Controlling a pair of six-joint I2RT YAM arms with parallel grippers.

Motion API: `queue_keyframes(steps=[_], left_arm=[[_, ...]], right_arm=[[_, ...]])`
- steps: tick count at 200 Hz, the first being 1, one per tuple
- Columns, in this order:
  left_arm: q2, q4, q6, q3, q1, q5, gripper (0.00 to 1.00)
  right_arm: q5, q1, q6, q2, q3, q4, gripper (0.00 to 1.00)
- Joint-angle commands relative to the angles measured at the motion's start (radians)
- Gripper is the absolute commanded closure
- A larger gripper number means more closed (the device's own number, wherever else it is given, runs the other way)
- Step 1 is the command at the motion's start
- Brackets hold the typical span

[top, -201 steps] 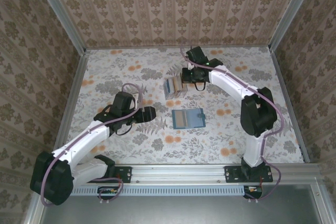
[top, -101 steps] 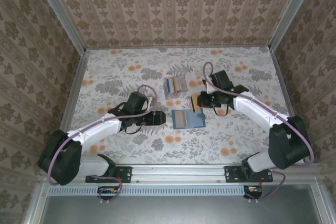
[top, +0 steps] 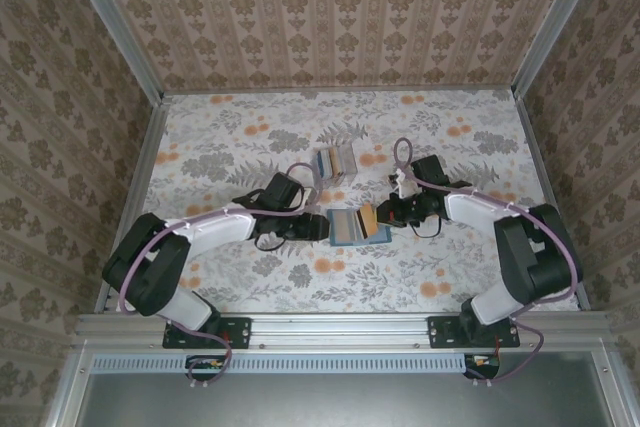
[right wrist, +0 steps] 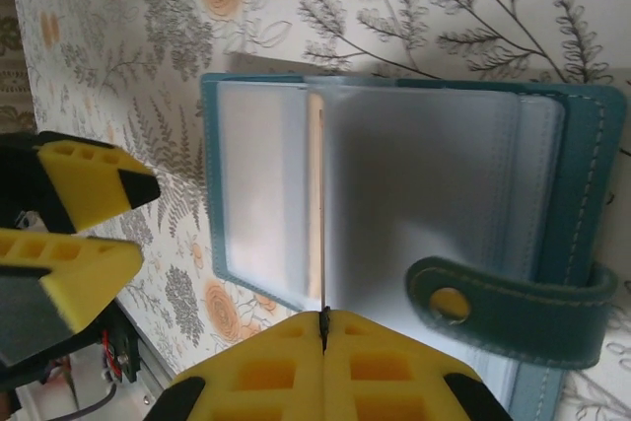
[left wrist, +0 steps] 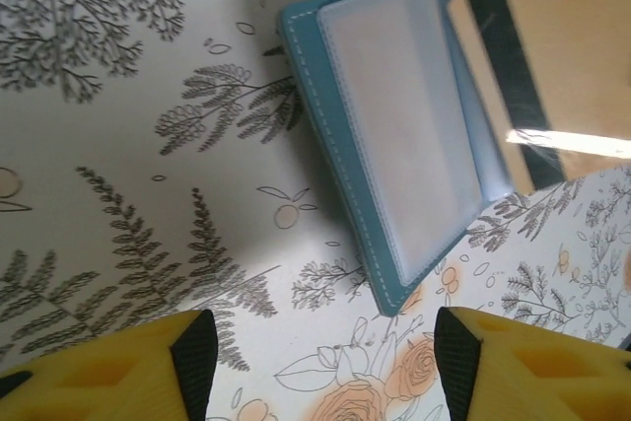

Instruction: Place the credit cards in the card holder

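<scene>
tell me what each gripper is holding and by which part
The right gripper pinches a tan credit card by its near edge, edge-on over the open card holder. The left gripper is open and holds nothing.

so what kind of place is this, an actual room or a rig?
Most likely a benchtop robot test cell dressed up as a home: patterned wallpaper panels held in aluminium framing, a floral table cover, and the left arm and right arm bolted to a rail at the near edge.
</scene>
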Motion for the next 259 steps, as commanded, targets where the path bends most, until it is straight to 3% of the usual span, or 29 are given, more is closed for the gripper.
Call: queue_keyframes(steps=[1,48,77,149,259], left_arm=[[0.037,0.01,0.014,0.05,-0.006,0.014,0.42],[0.09,0.01,0.0,0.066,-0.006,-0.015,0.61],[0.117,0.026,-0.014,0.066,-0.006,-0.022,0.68],[0.158,0.071,-0.062,0.055,-0.01,-0.009,0.73],[0.195,0.109,-0.101,0.055,-0.043,-0.005,0.79]], right_arm=[[-0.091,-0.006,-0.008,0.049,-0.012,0.07,1.0],[-0.097,-0.009,-0.009,0.086,-0.017,0.098,1.0],[-0.097,-0.008,-0.003,0.114,-0.02,0.11,1.0],[-0.077,-0.002,0.111,0.106,-0.118,0.262,1.0],[0.001,0.102,0.234,0.105,-0.155,0.387,1.0]])
